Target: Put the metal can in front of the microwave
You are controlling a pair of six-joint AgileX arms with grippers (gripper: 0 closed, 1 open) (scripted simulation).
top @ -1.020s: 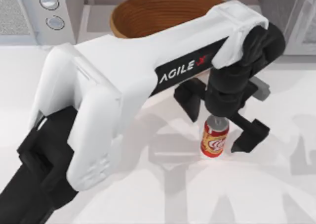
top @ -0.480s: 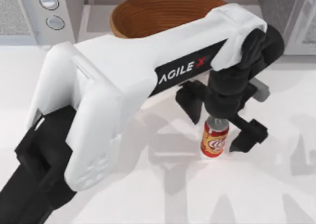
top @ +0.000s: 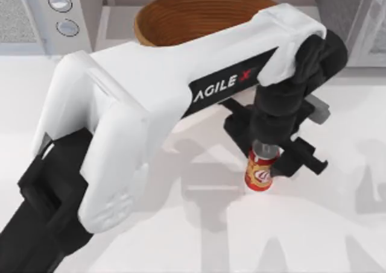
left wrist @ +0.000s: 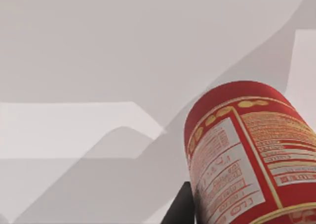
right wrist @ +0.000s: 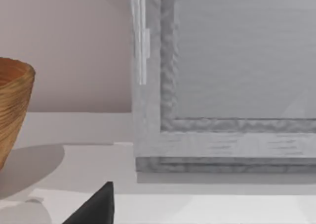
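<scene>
Left claw (top: 269, 160) reaches down over metal can (top: 260, 172), fingers closed in against can's two sides, gripping it; can upright on white counter (top: 313, 225), right of centre, near wicker basket (top: 181, 17); microwave (top: 36, 14) at far left corner, well apart from can; darker grey box (right wrist: 222, 85) at far right.

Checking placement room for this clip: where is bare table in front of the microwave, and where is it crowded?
Bare table lies in front of the microwave, bordered by the left arm and the top view's left edge. The middle is crowded: the left end effector has closed on the metal can, with the basket behind. More bare table lies right of the can, before the darker box.
</scene>
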